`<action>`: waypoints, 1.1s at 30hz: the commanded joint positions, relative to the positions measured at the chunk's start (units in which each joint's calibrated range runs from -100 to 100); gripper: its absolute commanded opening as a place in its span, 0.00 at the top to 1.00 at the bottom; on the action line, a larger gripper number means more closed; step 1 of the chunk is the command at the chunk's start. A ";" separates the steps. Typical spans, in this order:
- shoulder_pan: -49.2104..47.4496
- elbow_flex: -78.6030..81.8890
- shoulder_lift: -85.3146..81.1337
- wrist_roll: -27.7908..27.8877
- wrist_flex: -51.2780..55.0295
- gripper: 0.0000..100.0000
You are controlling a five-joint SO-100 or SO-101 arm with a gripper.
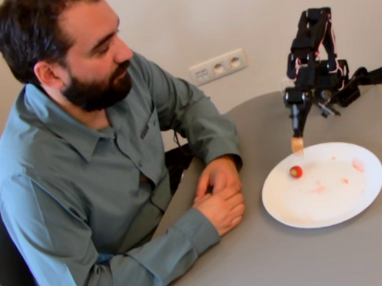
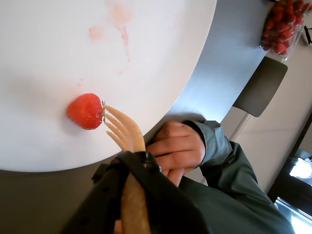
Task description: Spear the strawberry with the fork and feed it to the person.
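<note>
A small red strawberry [image 1: 296,171] [image 2: 86,111] lies near the left rim of the white plate [image 1: 341,208] [image 2: 44,44]. My gripper [image 1: 298,127] [image 2: 137,164] is shut on the handle of the orange-yellow fork [image 1: 297,145] [image 2: 125,132], which points down over the plate's far left rim. In the wrist view the tines reach right beside the strawberry's green end; I cannot tell whether they touch it. The person [image 1: 80,137], bearded and in a grey-green shirt, sits at the left with clasped hands [image 1: 221,194] [image 2: 176,150] on the table edge, looking at the plate.
Pink juice smears [image 1: 358,166] [image 2: 119,19] mark the plate. The grey round table [image 1: 263,255] carries the plate and the arm's base at the back right. A wall socket [image 1: 218,66] sits behind. A clear box of strawberries [image 2: 283,24] and a dark chair [image 2: 258,87] show in the wrist view.
</note>
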 commanded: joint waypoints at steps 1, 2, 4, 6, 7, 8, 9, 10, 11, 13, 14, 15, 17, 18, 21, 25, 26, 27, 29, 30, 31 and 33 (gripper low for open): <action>0.44 -2.22 3.42 -0.31 -2.11 0.99; 0.74 -2.40 4.35 -0.31 -2.37 0.99; 1.93 -2.85 6.64 -0.31 -2.37 0.99; 2.90 -2.94 7.99 -0.31 -2.37 0.99; 3.27 -2.94 8.58 -0.31 -2.37 0.99; 3.27 -2.94 8.58 -0.31 -2.37 0.99; 3.27 -2.94 8.41 -0.31 -2.37 0.99; 3.27 -3.03 8.50 -0.31 -2.37 0.99; 3.20 -3.03 8.50 -0.31 -2.37 0.99; 2.90 -3.03 7.91 -0.31 -2.37 0.99; 2.90 -3.48 7.91 -0.31 -2.20 0.99; 2.82 -3.93 7.99 -0.31 -1.59 0.99; 2.82 -4.38 7.82 -0.31 -1.33 0.99; 2.82 -4.38 7.82 -0.31 -1.33 0.99; 2.68 -4.47 7.82 -0.31 -1.33 0.99; 2.68 -8.62 7.74 -0.36 3.11 0.99; 2.68 -8.98 7.74 -0.41 3.37 0.99; 2.68 -9.07 7.82 -0.41 3.11 0.99; 2.60 -9.07 7.91 -0.41 2.68 0.99; 2.60 -9.07 7.91 -0.41 2.85 0.99; 2.60 -9.07 8.16 -0.41 2.59 0.99; 1.63 -8.44 8.84 -0.41 0.94 0.99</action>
